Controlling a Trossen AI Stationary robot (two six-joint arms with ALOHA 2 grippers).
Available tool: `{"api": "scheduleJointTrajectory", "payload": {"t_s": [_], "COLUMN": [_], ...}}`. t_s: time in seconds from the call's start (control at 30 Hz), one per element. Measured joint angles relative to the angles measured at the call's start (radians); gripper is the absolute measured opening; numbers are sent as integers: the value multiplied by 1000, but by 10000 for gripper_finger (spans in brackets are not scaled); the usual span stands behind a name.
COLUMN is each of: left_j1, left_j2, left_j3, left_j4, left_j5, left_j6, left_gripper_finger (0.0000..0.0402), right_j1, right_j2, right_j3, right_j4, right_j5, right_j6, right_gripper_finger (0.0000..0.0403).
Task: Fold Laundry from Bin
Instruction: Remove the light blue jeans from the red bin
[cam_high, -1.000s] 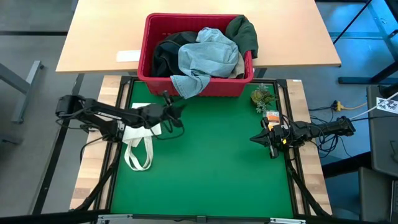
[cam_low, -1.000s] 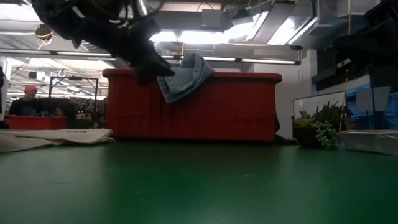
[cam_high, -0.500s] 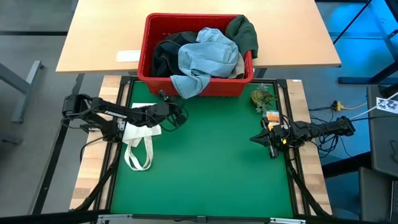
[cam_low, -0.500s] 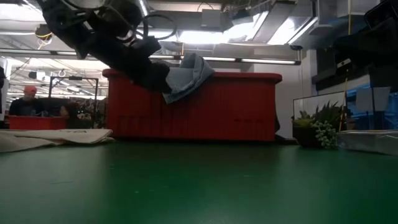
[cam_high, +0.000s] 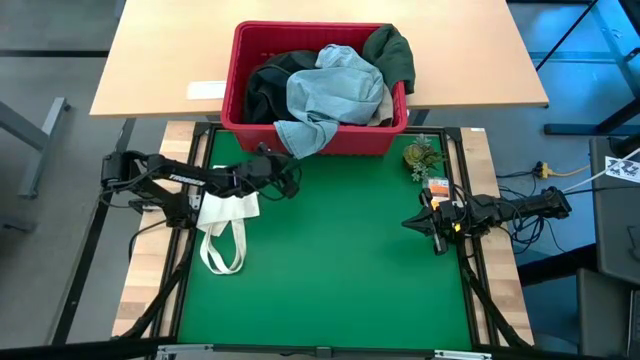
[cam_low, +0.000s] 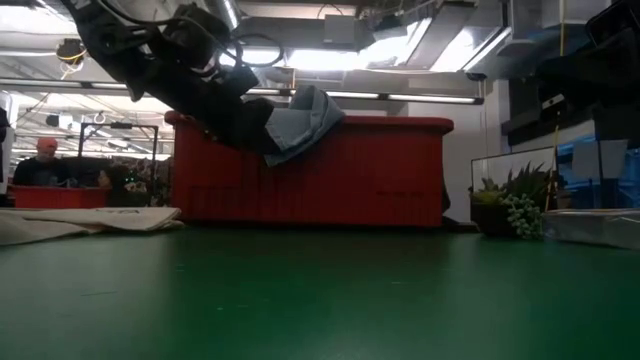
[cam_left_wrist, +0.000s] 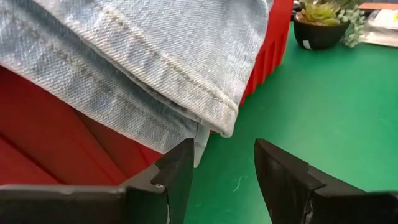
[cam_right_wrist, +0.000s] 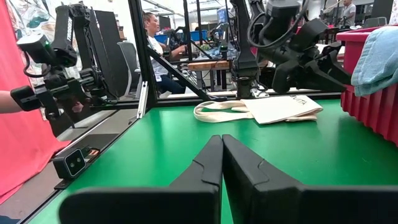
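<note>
Overhead view: even, bright light, soft shadows only. Low view: backlit by ceiling lights (cam_low: 330, 58) at 12 o'clock, glare there; left arm (cam_low: 170, 70) reads as a dark silhouette; near surface (cam_low: 320, 300) blurred. Left wrist view: sharp denim (cam_left_wrist: 124, 68), well lit.

The left arm stretches across toward the middle, its left claw (cam_high: 286, 176) raised off the surface with fingers (cam_left_wrist: 177, 171) parted and empty. The right arm waits at the right edge, its right claw (cam_high: 412, 222) pressed closed.
</note>
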Motion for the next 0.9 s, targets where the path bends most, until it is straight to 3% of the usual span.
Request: {"api": "scheduleJointTrajectory", "payload": {"t_s": [0.7,0.9], "left_j1": [51,62], "left_j2": [0,0], "left_j3": [0,0], "left_j4": [120,120], "left_j5": [72,110], "left_j6": [-59,-72], "left_gripper_finger": [159,80], "right_j1": [0,0], "right_j2": [0,0], "right_j3": [0,0], "right_j4": [0,0], "right_j5": [0,0], "right_j6": [0,0], "right_gripper_finger": [12,12]}}
